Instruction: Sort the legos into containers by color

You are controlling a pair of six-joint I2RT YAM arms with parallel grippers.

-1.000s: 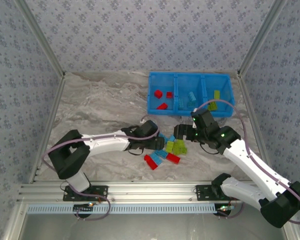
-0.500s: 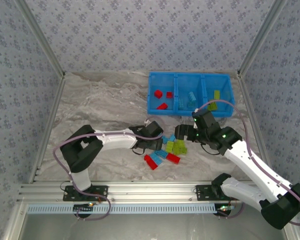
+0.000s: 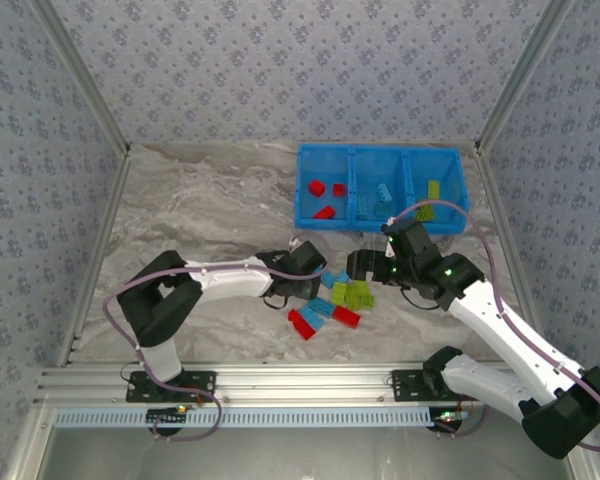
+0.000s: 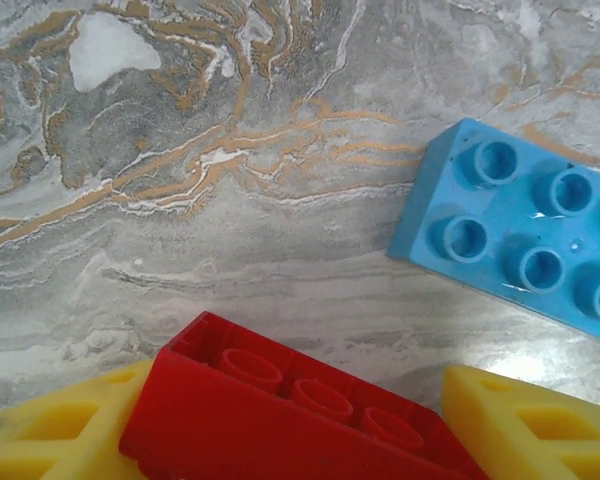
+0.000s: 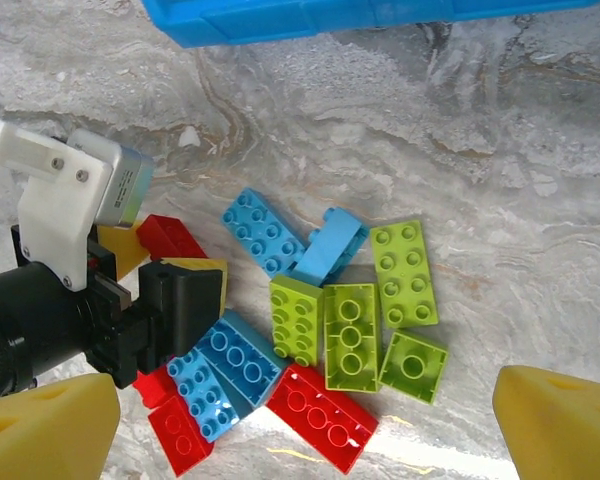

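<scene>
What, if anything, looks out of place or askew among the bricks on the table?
Nothing is spilled or broken. In the pile, one light blue brick lies tipped on its side, and the red brick between the left jaws shows its hollow underside.

Smooth, glossy moulded plastic is seen in the legos (image 5: 350, 335) and the blue bin (image 5: 280, 18). The table (image 4: 230, 150) is finished as smooth, faintly sheened, veined marble.

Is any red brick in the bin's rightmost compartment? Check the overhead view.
No, the rightmost compartment holds a lime green brick; the red bricks sit in the leftmost one.
</scene>
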